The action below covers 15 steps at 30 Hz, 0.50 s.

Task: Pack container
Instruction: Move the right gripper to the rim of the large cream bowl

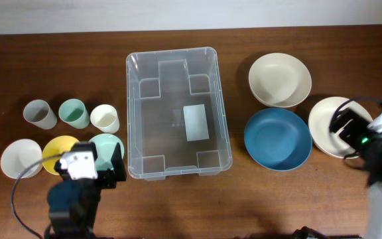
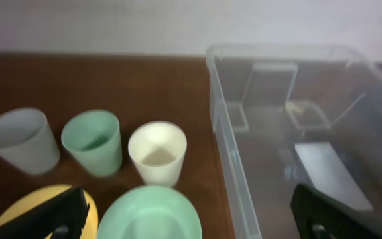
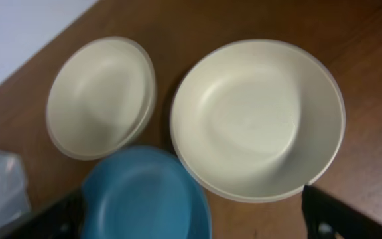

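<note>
The clear container [image 1: 132, 119] stands empty mid-table, with a white label [image 1: 195, 123] on its base; its wall also shows in the left wrist view [image 2: 225, 143]. My left gripper [image 1: 108, 164] is open and empty, high over the green bowl [image 1: 113, 141], left of the container. In the left wrist view the gripper [image 2: 188, 224] spans the green bowl [image 2: 151, 212] and the container's wall. My right gripper [image 1: 347, 126] is open and empty above the right cream bowl [image 1: 323, 113]. In the right wrist view the gripper [image 3: 194, 219] hangs over the blue bowl [image 3: 144, 196] and that cream bowl [image 3: 257, 116].
Left of the container stand a grey cup [image 1: 40, 114], a green cup [image 1: 74, 113], a cream cup [image 1: 105, 118], a white bowl [image 1: 20, 159] and a yellow bowl [image 1: 57, 147]. Right of it lie another cream bowl [image 1: 280, 79] and the blue bowl [image 1: 277, 138].
</note>
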### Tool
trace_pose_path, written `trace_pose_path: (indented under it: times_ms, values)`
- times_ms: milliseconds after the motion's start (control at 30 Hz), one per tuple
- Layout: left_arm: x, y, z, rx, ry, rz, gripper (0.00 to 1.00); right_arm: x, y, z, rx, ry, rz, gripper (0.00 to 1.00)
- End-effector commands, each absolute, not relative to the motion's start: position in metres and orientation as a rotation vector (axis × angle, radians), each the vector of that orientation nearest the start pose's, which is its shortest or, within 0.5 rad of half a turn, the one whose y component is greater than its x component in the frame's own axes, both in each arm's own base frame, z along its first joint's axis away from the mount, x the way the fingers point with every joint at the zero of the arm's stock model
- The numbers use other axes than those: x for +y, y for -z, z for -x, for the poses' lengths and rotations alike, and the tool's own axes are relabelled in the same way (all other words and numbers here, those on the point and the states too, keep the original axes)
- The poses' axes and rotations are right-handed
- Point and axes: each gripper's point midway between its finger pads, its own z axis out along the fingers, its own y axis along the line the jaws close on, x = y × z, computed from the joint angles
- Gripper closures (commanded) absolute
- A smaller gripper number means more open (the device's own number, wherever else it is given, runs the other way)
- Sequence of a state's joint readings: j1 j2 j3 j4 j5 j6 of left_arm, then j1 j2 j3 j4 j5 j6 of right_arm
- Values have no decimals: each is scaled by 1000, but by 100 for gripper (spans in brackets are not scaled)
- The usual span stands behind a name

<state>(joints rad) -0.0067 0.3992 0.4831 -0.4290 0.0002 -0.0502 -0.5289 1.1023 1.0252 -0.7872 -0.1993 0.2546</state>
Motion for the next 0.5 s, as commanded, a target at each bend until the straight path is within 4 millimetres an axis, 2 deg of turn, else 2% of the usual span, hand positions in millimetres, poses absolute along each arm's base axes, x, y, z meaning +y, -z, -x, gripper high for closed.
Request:
trace_pose_path:
  times_ms: [0, 33, 67, 200, 267, 467]
  values:
    - [-1, -234, -261, 1973, 45, 56, 0, -146, -205, -294, 2298, -289, -956, 1]
    - [-1, -237, -263, 1990, 45, 56, 0, -153, -200, -294, 2312, -297, -990, 1]
    - [-1, -244, -269, 2022, 44, 57, 0, -169, -183, -290, 2341, -292, -1072, 1]
    - [-1, -253, -279, 2058, 43, 58, 0, -194, -145, -272, 2369, -298, -1315, 1]
    - [-1, -250, -283, 2076, 42, 58, 0, -208, -122, -262, 2385, -294, -1436, 1]
    - [-1, -247, -285, 2089, 41, 59, 0, -218, -72, -256, 2476, -301, -1547, 1]
